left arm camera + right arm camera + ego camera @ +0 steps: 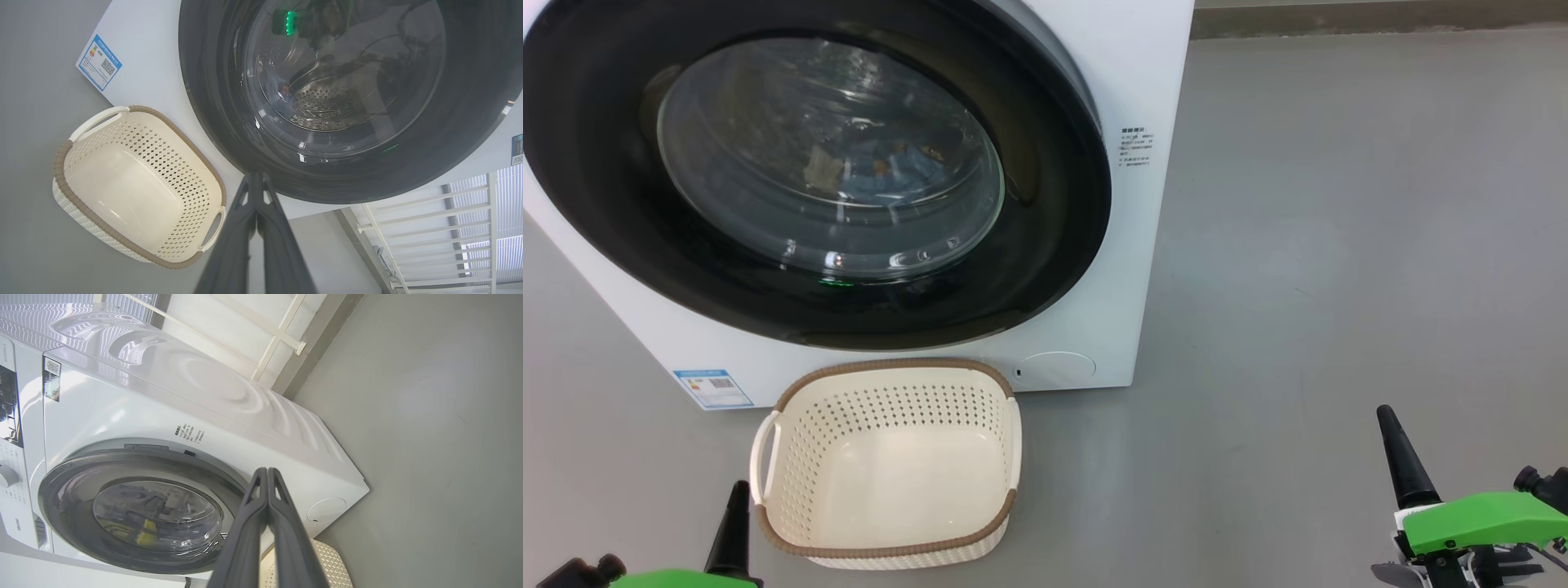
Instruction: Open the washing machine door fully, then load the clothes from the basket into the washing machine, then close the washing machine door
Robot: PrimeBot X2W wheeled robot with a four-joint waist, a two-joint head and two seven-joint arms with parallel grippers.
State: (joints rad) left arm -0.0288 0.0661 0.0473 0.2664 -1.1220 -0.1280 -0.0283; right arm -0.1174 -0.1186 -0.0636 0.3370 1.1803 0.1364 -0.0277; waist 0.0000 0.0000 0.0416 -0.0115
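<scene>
The white washing machine (pixel 1147 90) stands on the floor, and the washing machine door (pixel 833 163), a black ring around clear glass, stands slightly ajar. Behind the glass I make out light-blue clothes (pixel 898 159) in the drum. The cream basket (pixel 894 490) with its brown rim sits in front of the machine with nothing in it. My left gripper (pixel 738 498) is shut and empty just left of the basket (pixel 122 183). My right gripper (pixel 1387 418) is shut and empty, far to the right. In the wrist views both grippers (pixel 256 177) (pixel 266 471) point towards the door.
Grey floor (pixel 1339 245) stretches to the right of the machine. A blue label (pixel 712 388) and a round cover (pixel 1058 367) mark the machine's lower front. A white railing (pixel 429 228) stands beside the machine by the wall.
</scene>
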